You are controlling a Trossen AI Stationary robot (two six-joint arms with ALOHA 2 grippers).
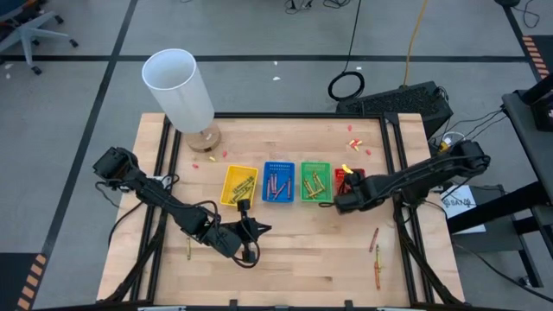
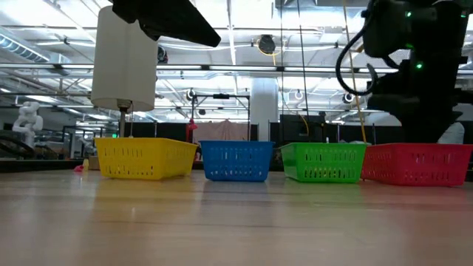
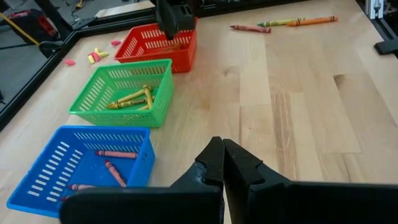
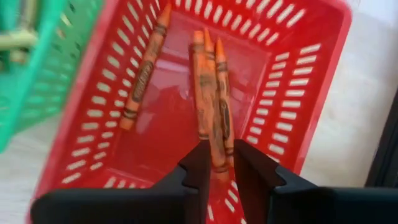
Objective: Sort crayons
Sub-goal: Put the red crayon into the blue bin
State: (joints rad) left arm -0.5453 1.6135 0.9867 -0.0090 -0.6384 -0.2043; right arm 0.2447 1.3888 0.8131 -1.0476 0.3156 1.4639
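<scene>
Orange crayons (image 4: 211, 99) lie lengthwise in the red tray (image 4: 298, 124) directly under our right gripper (image 4: 219, 163), its fingers parting around one, while our left gripper (image 3: 222, 163) waits clenched.

orange crayons (image 4: 211, 93) lying lengthwise in the red tray, one apart at its side | yellow-green crayons (image 3: 132, 99) piled in the green tray | reddish crayons (image 3: 112, 168) flat in the blue tray | three loose crayons (image 3: 283, 23) on bare wood, end to end
</scene>
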